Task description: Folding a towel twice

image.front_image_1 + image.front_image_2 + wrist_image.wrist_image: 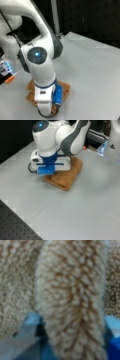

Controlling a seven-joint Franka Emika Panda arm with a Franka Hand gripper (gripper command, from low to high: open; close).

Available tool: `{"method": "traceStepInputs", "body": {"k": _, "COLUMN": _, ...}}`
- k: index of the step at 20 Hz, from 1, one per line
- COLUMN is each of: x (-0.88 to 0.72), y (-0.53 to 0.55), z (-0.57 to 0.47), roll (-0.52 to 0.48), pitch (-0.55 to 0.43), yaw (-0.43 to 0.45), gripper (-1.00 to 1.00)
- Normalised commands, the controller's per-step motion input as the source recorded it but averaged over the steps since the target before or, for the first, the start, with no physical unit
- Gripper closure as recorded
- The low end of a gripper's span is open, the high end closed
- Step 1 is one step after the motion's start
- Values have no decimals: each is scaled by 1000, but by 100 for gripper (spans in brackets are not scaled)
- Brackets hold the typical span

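Note:
The orange-brown towel [64, 88] lies on the grey table, folded into a thick, layered pad in both front views [68, 178]. The arm's hand stands straight down on the towel's part nearest a front view's left, and the white and blue hand covers the gripper [49, 174] there. In the wrist view the gripper [72, 325] has a raised ridge of the towel [72, 297] filling the gap between its two blue-grey fingers [31, 322], which press against the cloth on both sides.
The grey table [95, 75] stretches wide around the towel. A small orange object [10, 79] and a blue-lit device [5, 67] sit at a front view's left edge. A black perforated board [15, 227] borders the table at a front view's bottom left.

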Motion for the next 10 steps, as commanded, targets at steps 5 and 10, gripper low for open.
{"method": "traceStepInputs", "body": {"k": 5, "x": 138, "y": -130, "z": -42, "roll": 164, "pitch": -79, "yaw": 3, "gripper": 100}}
{"method": "traceStepInputs", "body": {"k": 10, "x": 185, "y": -182, "z": -48, "roll": 174, "pitch": -77, "yaw": 20, "gripper": -100}}
